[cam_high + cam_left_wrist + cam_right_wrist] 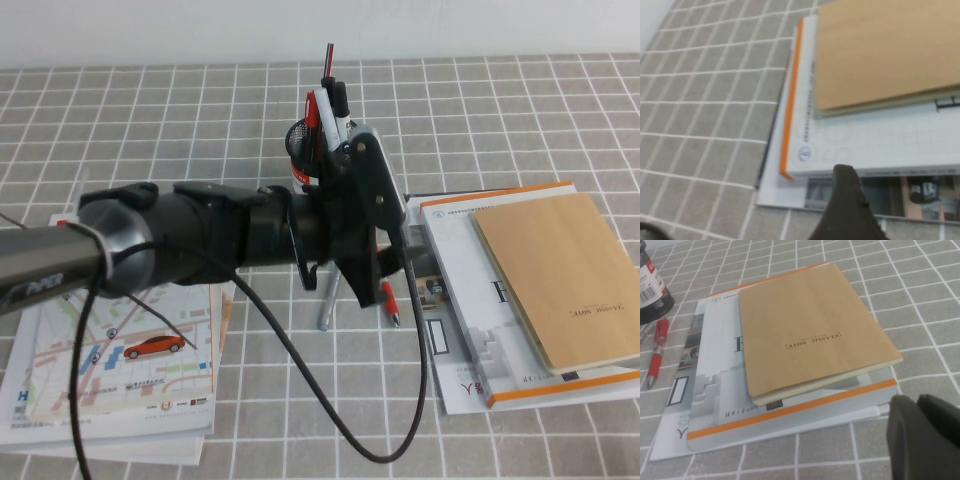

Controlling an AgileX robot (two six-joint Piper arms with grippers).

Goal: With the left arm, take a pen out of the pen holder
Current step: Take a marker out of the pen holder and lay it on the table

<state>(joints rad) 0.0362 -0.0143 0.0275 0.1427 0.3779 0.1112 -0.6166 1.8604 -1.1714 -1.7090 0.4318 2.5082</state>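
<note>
The black mesh pen holder [298,140] stands at the back middle of the tiled table with several pens upright in it; its labelled base [650,290] shows in the right wrist view. A red pen [390,303] [656,352] and a silver pen [327,308] lie flat on the table in front of the holder. My left gripper [372,280] hangs just above the red pen, open and holding nothing. Both of its fingers [845,210] show in the left wrist view. My right gripper [925,435] is shut and empty near the corner of the book stack, and does not show in the high view.
A brown notebook [560,280] lies on a white and orange book [470,370] at the right. Map booklets [120,370] lie at the left under my left arm. A black cable [400,440] loops down from that arm.
</note>
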